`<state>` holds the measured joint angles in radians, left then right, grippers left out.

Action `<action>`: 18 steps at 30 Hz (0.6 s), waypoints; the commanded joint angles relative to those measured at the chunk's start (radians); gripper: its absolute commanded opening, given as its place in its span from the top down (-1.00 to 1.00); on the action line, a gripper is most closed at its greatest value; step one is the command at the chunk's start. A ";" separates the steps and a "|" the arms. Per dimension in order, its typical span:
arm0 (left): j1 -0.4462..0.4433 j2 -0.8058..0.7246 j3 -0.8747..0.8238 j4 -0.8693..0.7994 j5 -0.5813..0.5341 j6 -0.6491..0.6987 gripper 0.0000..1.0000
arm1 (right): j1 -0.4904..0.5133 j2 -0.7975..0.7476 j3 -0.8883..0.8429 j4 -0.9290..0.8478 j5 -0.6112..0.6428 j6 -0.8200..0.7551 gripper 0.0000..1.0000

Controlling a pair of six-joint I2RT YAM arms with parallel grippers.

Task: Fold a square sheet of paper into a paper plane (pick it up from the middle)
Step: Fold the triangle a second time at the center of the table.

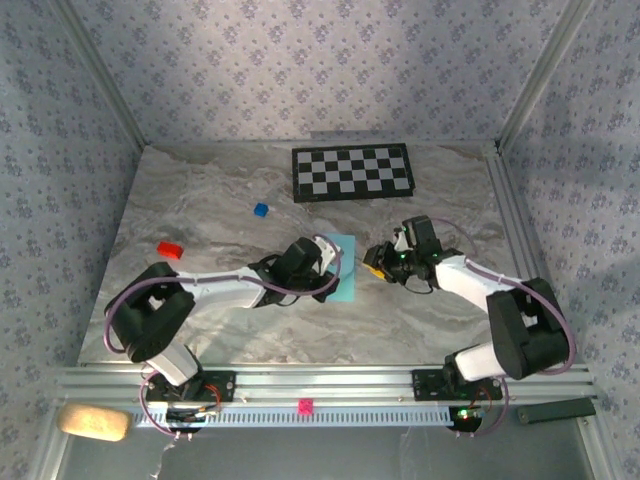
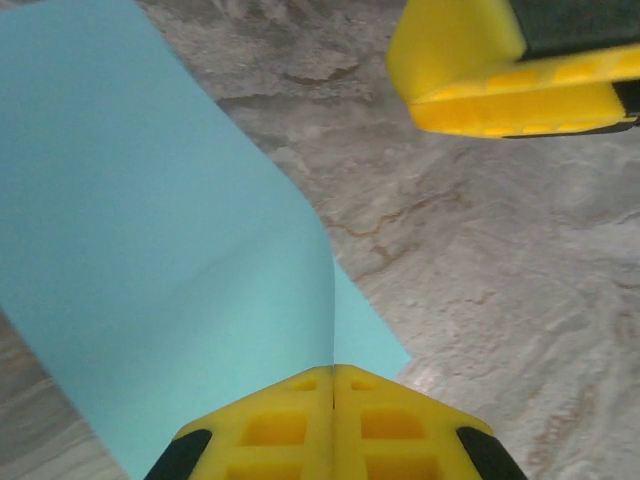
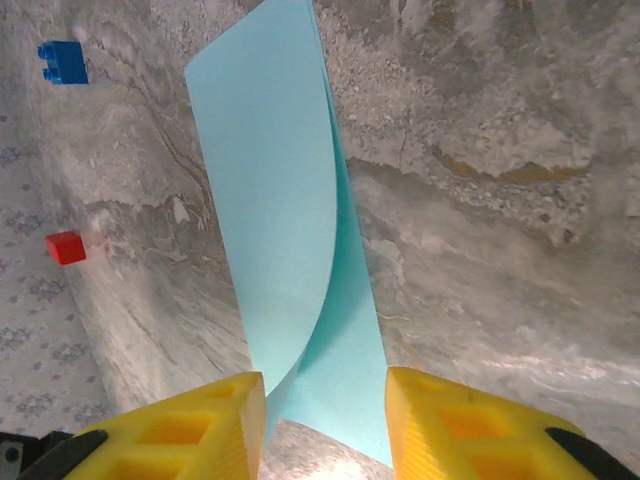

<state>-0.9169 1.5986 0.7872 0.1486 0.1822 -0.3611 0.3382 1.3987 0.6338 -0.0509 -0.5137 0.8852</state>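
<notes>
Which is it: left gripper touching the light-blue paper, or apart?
Touching. In the left wrist view the light-blue paper runs into the closed seam of the left gripper.

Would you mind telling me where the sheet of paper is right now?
In the top view the paper sits mid-table, nearer than the checkerboard, pinched by the left gripper with the open right gripper just to its right.

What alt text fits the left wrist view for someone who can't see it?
The left gripper has its yellow fingers shut on an edge of the light-blue square sheet of paper, which curves away to the left. The right gripper's yellow finger hangs upper right over the marbled table.
</notes>
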 commanded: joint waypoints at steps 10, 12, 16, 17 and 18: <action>0.046 0.070 0.045 0.071 0.200 -0.174 1.00 | 0.067 -0.031 -0.092 0.001 -0.023 0.003 0.78; 0.049 0.070 0.043 0.067 0.185 -0.176 1.00 | 0.089 -0.017 -0.092 0.021 -0.027 0.012 0.80; 0.061 0.057 0.032 0.061 0.161 -0.180 1.00 | 0.148 0.026 -0.069 0.043 -0.020 0.024 0.84; 0.062 0.055 0.035 0.051 0.156 -0.175 1.00 | 0.162 0.039 -0.064 0.053 -0.016 0.028 0.85; 0.064 0.054 0.037 0.043 0.153 -0.170 1.00 | 0.171 0.049 -0.060 0.060 -0.012 0.033 0.88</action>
<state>-0.8635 1.6588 0.8036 0.1860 0.3367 -0.5255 0.4824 1.4200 0.5488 -0.0177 -0.5262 0.8936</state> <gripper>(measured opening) 0.044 0.071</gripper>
